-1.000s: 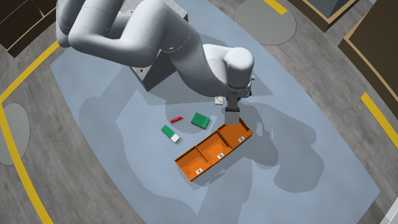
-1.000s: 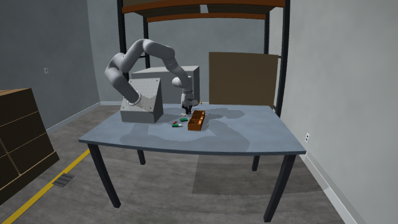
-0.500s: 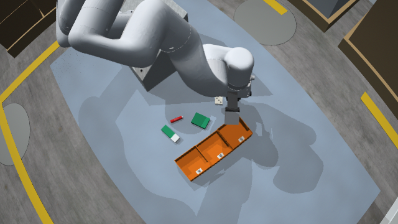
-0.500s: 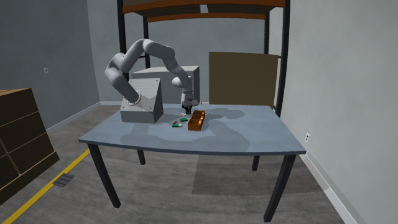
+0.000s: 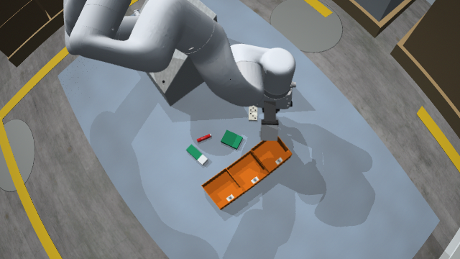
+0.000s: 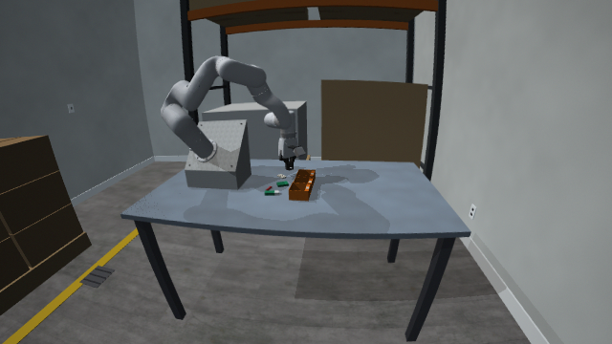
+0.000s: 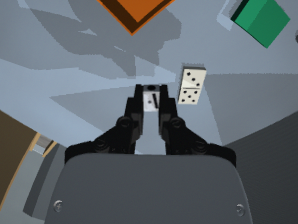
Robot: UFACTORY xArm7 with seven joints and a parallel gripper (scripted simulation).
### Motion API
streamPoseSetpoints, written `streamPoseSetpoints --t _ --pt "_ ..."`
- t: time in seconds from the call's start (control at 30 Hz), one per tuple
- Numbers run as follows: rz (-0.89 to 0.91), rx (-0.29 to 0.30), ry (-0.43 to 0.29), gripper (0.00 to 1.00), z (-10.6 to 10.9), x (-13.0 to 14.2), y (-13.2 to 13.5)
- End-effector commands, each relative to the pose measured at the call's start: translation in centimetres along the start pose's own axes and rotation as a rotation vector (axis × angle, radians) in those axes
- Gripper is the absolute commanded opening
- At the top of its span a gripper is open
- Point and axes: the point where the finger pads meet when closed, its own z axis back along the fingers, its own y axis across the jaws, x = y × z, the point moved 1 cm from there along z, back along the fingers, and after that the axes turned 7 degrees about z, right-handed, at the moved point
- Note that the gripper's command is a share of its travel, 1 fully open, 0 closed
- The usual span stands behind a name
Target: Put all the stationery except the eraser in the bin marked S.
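My gripper (image 7: 151,95) (image 6: 288,166) is low over the table, just off the near end of the orange three-compartment bin (image 5: 215,198) (image 6: 298,194). It is shut on a small white piece with a dark mark (image 7: 150,102); the gripper body hides this piece in the overhead view. A white domino (image 5: 253,113) (image 7: 192,86) lies right beside the fingers. A green block (image 5: 231,139) (image 7: 261,18), a red marker (image 5: 203,137) and a green-and-white eraser (image 5: 197,155) lie on the table left of the bin. The bin labels are too small to read.
The arm's grey base block (image 6: 217,155) stands at the back left of the table (image 6: 335,210). A brown board (image 6: 373,119) leans behind the table. The arm's upper links hang over the table's back part.
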Motion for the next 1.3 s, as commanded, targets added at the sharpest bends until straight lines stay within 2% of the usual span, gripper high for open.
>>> streamPoseSetpoints --t 0.0,0.2,0.73,0.8,0.93,1.03,1.1,1.23,1.27 --pt "0.0 -0.003 0.001 0.0 1.1 0.0 -0.1" --pt "0.0 -0.003 0.001 0.0 3.1 0.0 -0.1" --pt "0.0 -0.003 0.001 0.0 3.1 0.0 -0.1" --pt "0.0 -0.003 0.001 0.0 3.8 0.0 -0.1" --pt "0.0 -0.003 0.001 0.0 3.8 0.0 -0.1" --pt "0.0 -0.003 0.001 0.0 3.8 -1.8 0.1" --pt "0.0 -0.003 0.001 0.0 3.8 -1.8 0.1" --pt "0.0 -0.003 0.001 0.0 3.8 -3.5 0.2" --pt "-0.05 -0.003 0.001 0.0 3.8 -4.1 0.3"
